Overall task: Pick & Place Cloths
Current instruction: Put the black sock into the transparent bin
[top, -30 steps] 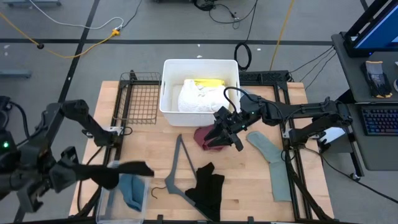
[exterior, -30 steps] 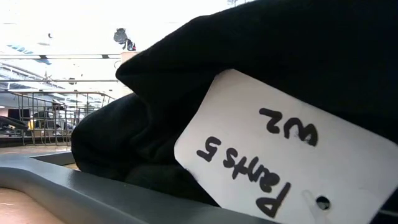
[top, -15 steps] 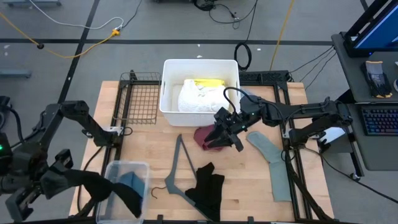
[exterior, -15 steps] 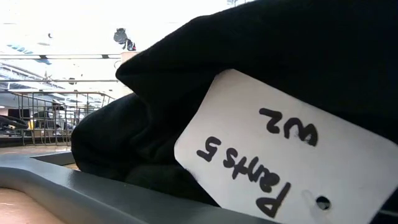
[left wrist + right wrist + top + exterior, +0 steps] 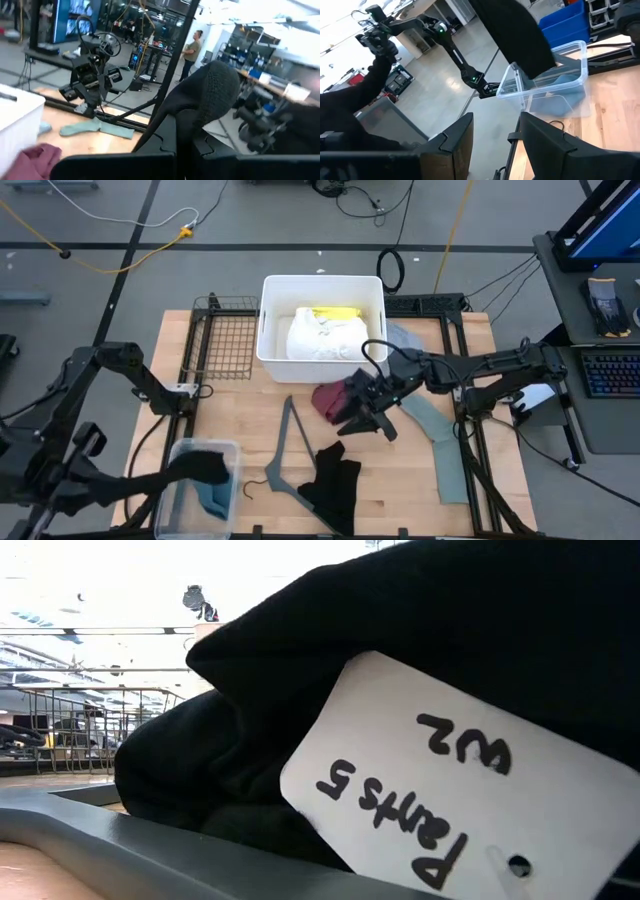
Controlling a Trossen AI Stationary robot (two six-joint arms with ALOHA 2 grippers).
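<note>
Now left gripper [image 5: 205,468] clenched on black cloth [image 5: 212,467] over clear bin [image 5: 178,480], table's 7 o'clock; right gripper [image 5: 368,420] parted, empty, beside maroon cloth [image 5: 327,398] at centre

Maroon cloth [image 5: 329,397], black cloth [image 5: 334,480], white bin [image 5: 270,330].

A white card tag [image 5: 450,790] lies against a black cloth [image 5: 420,630] close to the low camera. It carries black handwritten marker text, seen upside down: "Pants 5" on one line and "WZ" on another. A small punched hole sits near one corner. No other writing can be read in any view.
</note>
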